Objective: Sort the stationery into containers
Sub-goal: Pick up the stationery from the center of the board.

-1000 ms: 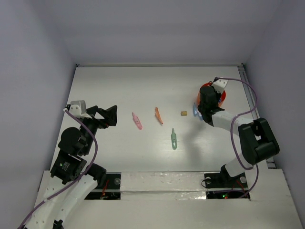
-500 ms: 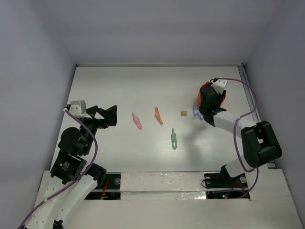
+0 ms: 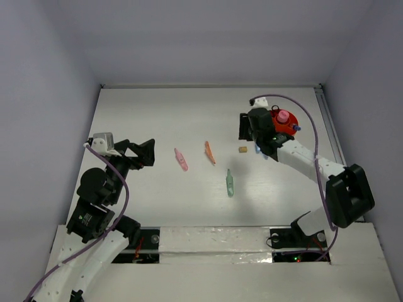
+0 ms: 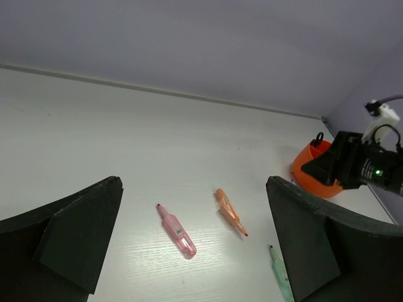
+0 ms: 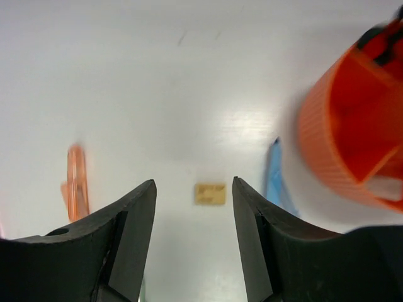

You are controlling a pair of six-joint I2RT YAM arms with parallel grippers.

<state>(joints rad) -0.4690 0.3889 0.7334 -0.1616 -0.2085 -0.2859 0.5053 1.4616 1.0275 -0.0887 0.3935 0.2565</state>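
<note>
The red-orange bowl stands at the far right with a pink-capped bottle in it and a black handle loop at its rim. On the table lie a pink pen, an orange pen, a green pen, a tan eraser and a blue pen beside the bowl. My right gripper is open and empty, left of the bowl, above the eraser. My left gripper is open and empty, left of the pink pen.
White walls enclose the table on three sides. A metal rail runs along the right edge behind the bowl. The right wrist view shows the bowl at right, the blue pen beside it and the orange pen at left.
My right gripper has moved left from over the bowl to above the eraser, uncovering the pink-capped bottle in the bowl. The left arm has not moved.
</note>
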